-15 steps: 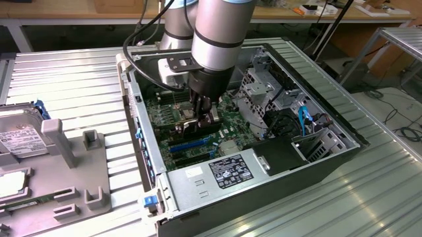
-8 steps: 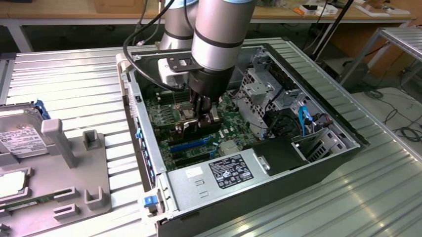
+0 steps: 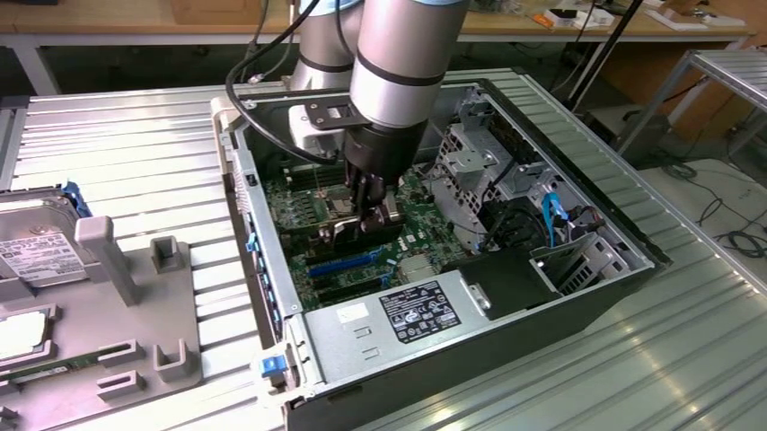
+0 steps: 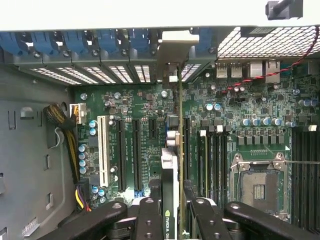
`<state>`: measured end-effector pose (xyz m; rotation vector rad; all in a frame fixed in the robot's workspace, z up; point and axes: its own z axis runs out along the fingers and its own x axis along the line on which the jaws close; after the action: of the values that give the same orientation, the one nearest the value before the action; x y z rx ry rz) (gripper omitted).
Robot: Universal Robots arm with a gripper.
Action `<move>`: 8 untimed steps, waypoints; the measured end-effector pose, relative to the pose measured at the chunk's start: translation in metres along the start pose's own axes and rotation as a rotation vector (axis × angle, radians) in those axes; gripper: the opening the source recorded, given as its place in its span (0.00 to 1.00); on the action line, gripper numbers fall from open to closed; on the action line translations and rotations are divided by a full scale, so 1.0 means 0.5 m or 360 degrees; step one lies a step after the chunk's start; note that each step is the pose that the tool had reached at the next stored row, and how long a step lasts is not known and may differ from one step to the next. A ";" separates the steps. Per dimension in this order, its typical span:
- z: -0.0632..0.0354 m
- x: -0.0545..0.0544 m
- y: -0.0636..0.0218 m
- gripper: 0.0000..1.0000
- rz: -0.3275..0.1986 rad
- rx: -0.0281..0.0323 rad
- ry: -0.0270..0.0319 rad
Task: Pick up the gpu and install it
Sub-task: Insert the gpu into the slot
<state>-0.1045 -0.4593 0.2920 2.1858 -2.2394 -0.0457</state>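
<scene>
My gripper reaches down inside the open computer case and is opening around the gpu, a thin black card held upright on its edge. In the wrist view the gpu runs edge-on between my two black fingers, away from the camera over the long expansion slots of the green motherboard. Its silver end bracket meets the case's rear wall by the blue slot latches. I cannot tell whether its lower edge is seated in a slot.
A power supply fills the case's near end and a drive cage stands at the exterior view's right. The empty CPU socket, a white slot and a cable bundle flank the card. A hard drive rests on a grey fixture.
</scene>
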 end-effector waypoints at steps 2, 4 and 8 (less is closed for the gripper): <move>0.000 0.000 0.000 0.27 0.0000 -0.00006 0.00065; 0.002 0.000 0.000 0.27 0.0000 0.00008 0.00064; 0.012 0.001 0.000 0.27 0.0000 0.00027 -0.00007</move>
<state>-0.1046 -0.4596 0.2861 2.1868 -2.2406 -0.0443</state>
